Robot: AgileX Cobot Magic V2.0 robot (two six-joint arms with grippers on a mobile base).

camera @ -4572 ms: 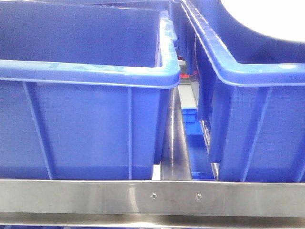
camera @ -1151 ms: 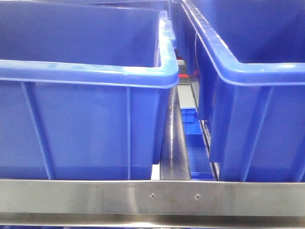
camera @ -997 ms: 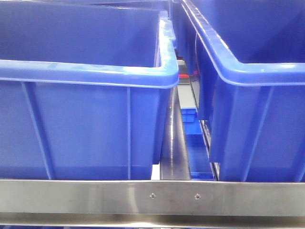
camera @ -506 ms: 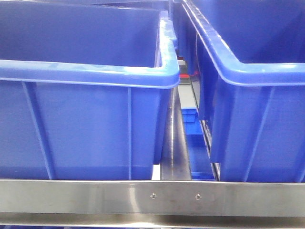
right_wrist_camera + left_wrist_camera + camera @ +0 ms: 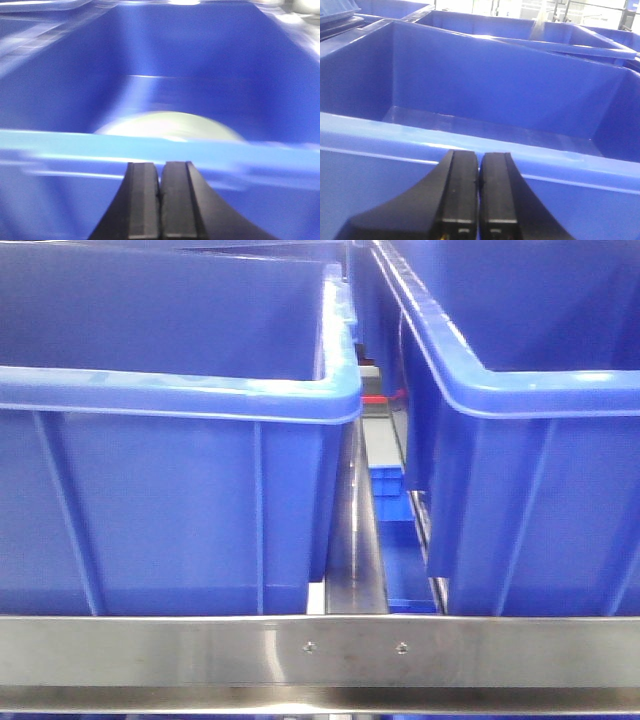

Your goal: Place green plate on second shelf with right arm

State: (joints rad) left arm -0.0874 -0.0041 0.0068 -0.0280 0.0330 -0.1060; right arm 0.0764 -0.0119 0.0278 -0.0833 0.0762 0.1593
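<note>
The green plate lies pale and round on the floor of a blue bin, seen blurred in the right wrist view with its near part hidden behind the bin's front rim. My right gripper is shut and empty, outside that rim and apart from the plate. My left gripper is shut on nothing, in front of the near rim of another blue bin that looks empty inside. In the front view neither gripper nor the plate shows.
Two large blue bins, the left bin and the right bin, stand side by side behind a steel rail. A steel bar runs back through the narrow gap between them. More blue bins stand behind.
A pale round shape seen at the top right above the right bin 4.6 s ago is gone. Between half a second ago and now the front view has shifted, so the bins and rail screws sit further left.
</note>
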